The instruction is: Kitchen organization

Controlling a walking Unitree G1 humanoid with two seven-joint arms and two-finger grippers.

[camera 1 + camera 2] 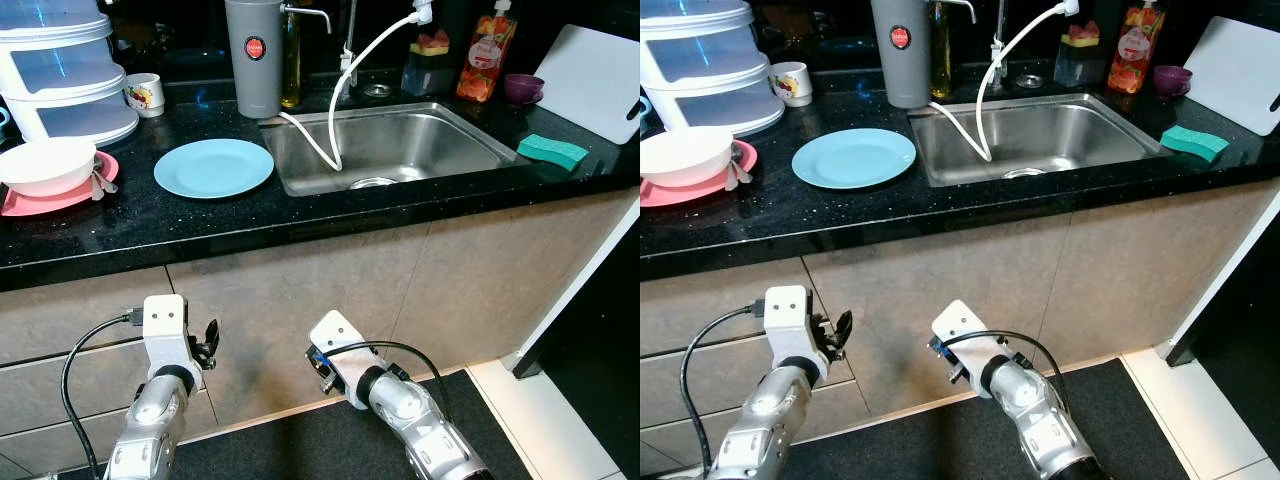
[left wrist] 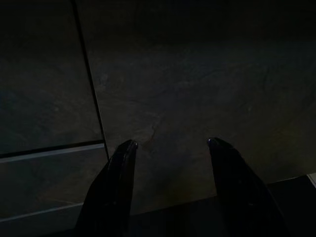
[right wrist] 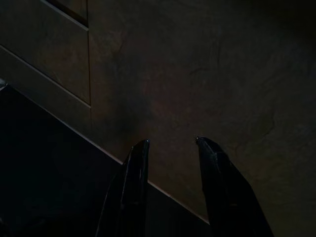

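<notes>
Both grippers low before beige cabinet front point(image 1: 300, 300), below black granite countertop point(image 1: 200, 225): left gripper point(image 2: 170, 143) fingers apart, empty; right gripper point(image 3: 170, 142) likewise. Round light-blue plate point(image 1: 213, 167) near countertop front edge, beside steel sink point(image 1: 400, 150). Risk: rising arm strikes countertop overhang, or nudges plate off.

blue plate point(image 1: 213, 167) on black counter point(image 1: 300, 215) beside sink point(image 1: 390, 150)

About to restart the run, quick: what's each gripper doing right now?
Left gripper: open, holding nothing, low in front of the cabinet.
Right gripper: open, holding nothing, also low by the cabinet.
</notes>
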